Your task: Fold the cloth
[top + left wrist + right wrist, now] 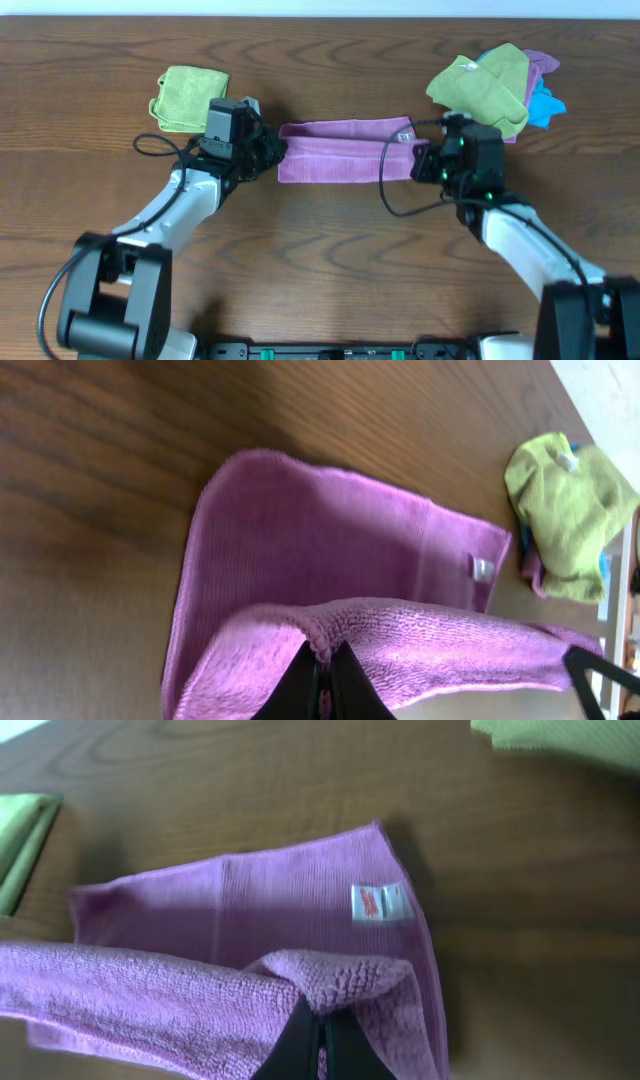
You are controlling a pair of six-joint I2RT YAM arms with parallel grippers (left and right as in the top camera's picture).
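My left fingers (298,692) and right fingers (296,1046) are each clamped on a corner of the soft lilac-purple microfibre towel (340,150), lifted above its other half, which lies flat on the wooden bench (320,265). Both pinches look thin to me, so a slipping corner or uneven travel would skew the fold.

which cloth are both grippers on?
The lilac cloth in the middle, pinched at each end by left gripper and right gripper; green cloth and mixed pile lie apart.
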